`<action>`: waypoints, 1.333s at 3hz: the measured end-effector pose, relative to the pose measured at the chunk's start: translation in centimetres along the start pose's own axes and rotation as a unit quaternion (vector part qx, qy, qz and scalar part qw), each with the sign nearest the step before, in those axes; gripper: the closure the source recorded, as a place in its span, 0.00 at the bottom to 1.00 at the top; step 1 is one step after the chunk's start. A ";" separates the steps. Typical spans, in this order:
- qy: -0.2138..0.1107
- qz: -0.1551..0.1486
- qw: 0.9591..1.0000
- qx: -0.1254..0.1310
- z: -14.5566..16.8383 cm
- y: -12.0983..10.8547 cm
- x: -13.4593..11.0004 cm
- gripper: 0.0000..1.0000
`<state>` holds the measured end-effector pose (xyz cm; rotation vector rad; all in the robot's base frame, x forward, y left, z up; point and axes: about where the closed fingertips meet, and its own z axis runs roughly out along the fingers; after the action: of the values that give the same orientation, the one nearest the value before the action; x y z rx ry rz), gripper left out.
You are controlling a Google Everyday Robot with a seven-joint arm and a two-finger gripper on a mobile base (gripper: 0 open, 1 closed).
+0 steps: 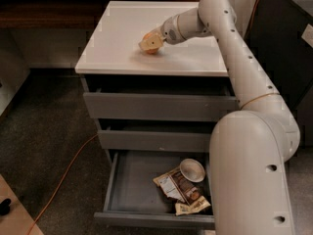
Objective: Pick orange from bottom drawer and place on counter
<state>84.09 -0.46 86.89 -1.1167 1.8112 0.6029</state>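
Note:
My gripper (pixel 148 43) is over the middle of the light grey-white counter (pixel 115 38), low at its surface. Its pale fingers are opening around the orange (pixel 153 49), of which only a small orange patch shows between them. I cannot tell whether the orange rests on the counter or hangs just above it. The bottom drawer (pixel 146 218) is pulled open below, and its grey inside is in view. My arm reaches in from the right, over the cabinet.
In the open drawer lie a pale round bowl (pixel 192 170) and brown snack packets (pixel 178 187) at the right side. The two upper drawers (pixel 156 106) are slightly ajar. An orange cable (pixel 63 175) runs across the dark floor at left. A dark wooden shelf (pixel 44 13) stands behind left.

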 end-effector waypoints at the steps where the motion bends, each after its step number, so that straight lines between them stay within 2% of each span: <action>1: -0.002 0.011 1.000 0.003 0.3 -0.7 0.4 0.51; 3: -0.004 0.017 1.000 0.000 0.7 -0.9 0.8 0.04; 4: -0.006 0.017 1.000 -0.001 0.7 -0.9 0.8 0.00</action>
<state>85.04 -0.75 85.90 -1.0835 1.8230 0.6295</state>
